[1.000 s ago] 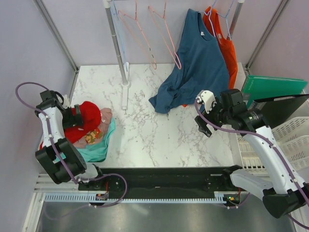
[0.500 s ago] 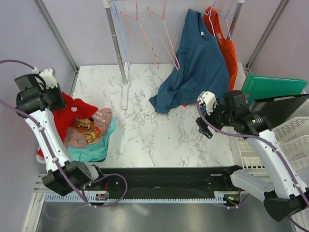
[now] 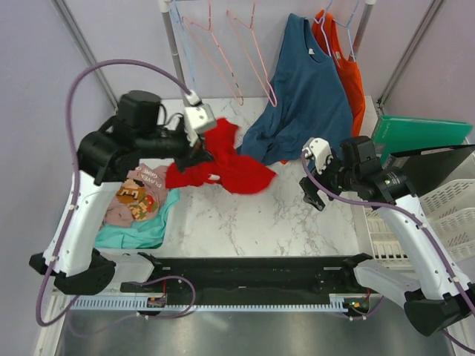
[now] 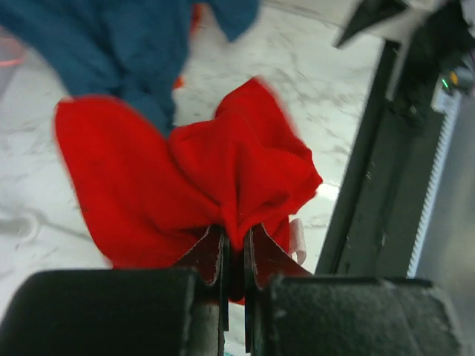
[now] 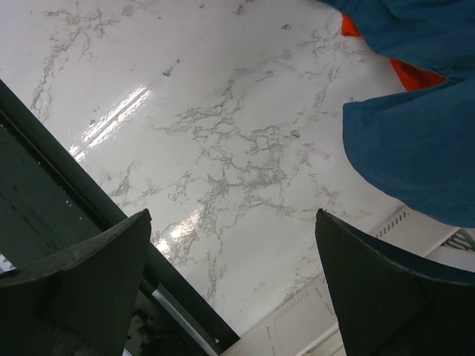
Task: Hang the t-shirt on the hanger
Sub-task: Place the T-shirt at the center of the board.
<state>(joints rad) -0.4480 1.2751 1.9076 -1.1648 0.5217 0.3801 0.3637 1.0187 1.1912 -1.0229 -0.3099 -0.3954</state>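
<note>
The bright red t-shirt [image 3: 234, 169] hangs bunched over the marble table's middle, with my left gripper [image 3: 199, 152] shut on a fold of it. In the left wrist view the red cloth [image 4: 185, 170] is pinched between the nearly closed jaws of that gripper [image 4: 234, 236] and spreads out beyond them. Two thin pink wire hangers [image 3: 256, 63] hang on the rail at the back, apart from the t-shirt. My right gripper [image 3: 312, 189] hovers open over bare marble at the right. The right wrist view shows nothing inside the right gripper [image 5: 234, 245].
A dark blue shirt [image 3: 308, 96] and an orange-red shirt [image 3: 347, 70] hang from the rail at the back right, their hems reaching the table. A pile of clothes [image 3: 141, 208] lies at the left. The rail's upright pole [image 3: 182, 74] stands at the back. White baskets [image 3: 453, 215] sit at the right edge.
My left gripper shut on the red t-shirt in the pile at the left, lifted it and swung it right to the table's middle. The right arm barely moved.
</note>
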